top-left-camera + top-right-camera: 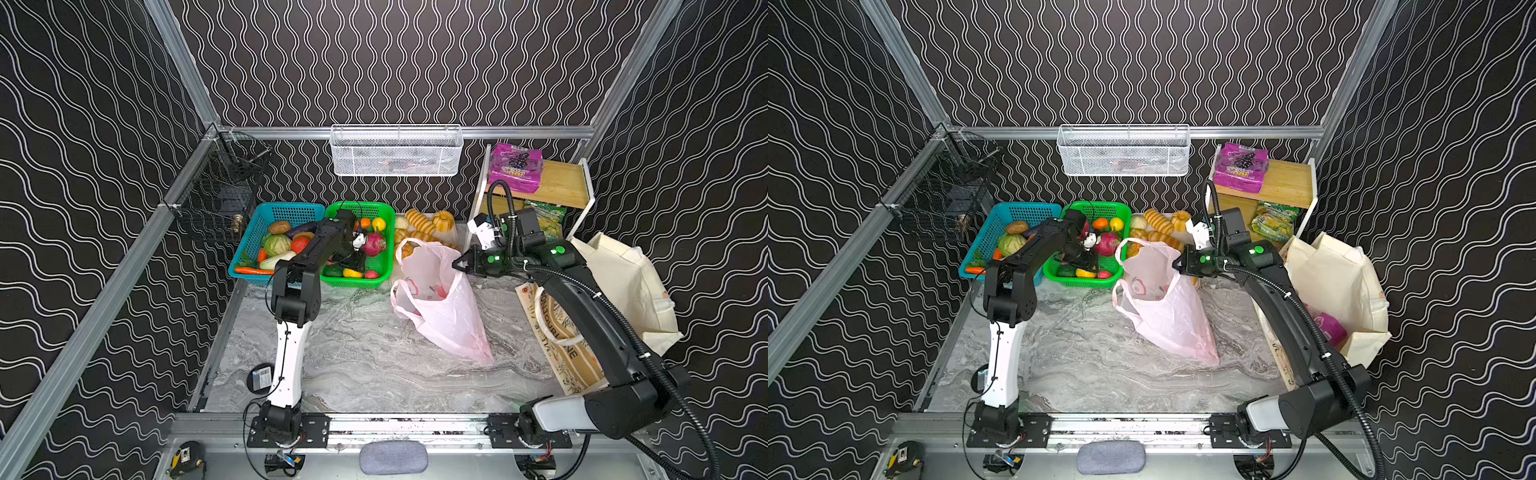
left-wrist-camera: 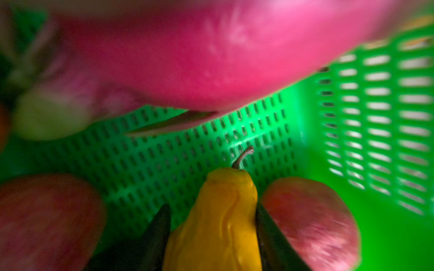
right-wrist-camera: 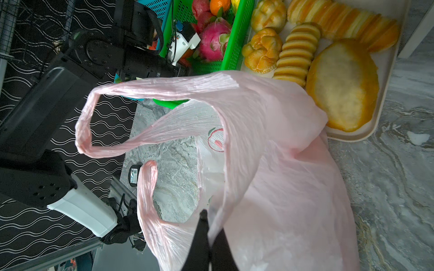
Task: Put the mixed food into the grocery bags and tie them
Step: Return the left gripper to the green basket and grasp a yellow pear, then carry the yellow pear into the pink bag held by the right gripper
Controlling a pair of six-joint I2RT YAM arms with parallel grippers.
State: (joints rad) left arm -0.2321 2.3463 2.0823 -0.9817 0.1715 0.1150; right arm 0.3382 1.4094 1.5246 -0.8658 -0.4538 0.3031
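The left gripper [image 2: 212, 206] is down inside the green basket [image 1: 357, 284], and its two dark fingers stand partly open with a yellow toy pear [image 2: 227, 185] between them. Both fingers lie against the sides of the pear, whose skin looks a little wrinkled, so I judge that the grip is made. The long axis of the pear runs along the fingers, and its stalk points away from the wrist, past the fingertips. A reddish round fruit [image 2: 312, 223] lies close on one side and another [image 2: 47, 223] on the other side. The pink dragon fruit [image 1: 374, 243] lies just beyond the stalk. The right gripper [image 3: 209, 225] is closed on the rim of the pink plastic bag [image 1: 440, 307] and holds this edge up, so the mouth is open. In both top views the bag stands just beside the basket, to its right. The left arm is the nearer one to the fruit. The next move probably needs a straight lift and then a short carry to the right, into the open mouth.
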